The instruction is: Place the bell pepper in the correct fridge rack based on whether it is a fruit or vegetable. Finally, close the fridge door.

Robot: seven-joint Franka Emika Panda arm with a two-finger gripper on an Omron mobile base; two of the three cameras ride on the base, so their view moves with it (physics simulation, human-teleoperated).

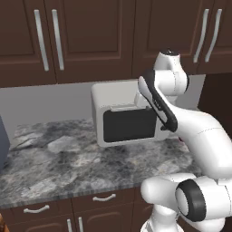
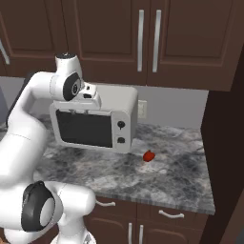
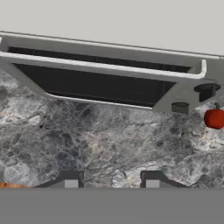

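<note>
Red bell pepper (image 2: 149,156) on marble counter (image 2: 181,176), beside microwave (image 2: 93,123).

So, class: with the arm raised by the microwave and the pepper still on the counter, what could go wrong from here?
1. The bell pepper lies beside the microwave, off to one side of the open gripper; a straight descent would likely miss it.
2. Swinging across, the arm could clip the microwave's front corner.
3. The pepper is round and glossy; a poor pinch might roll it along the counter.

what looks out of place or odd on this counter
Only the pepper: it lies loose on the bare counter, right of the microwave, not in any fridge. Nothing looks spilled, tipped or damaged.
</note>
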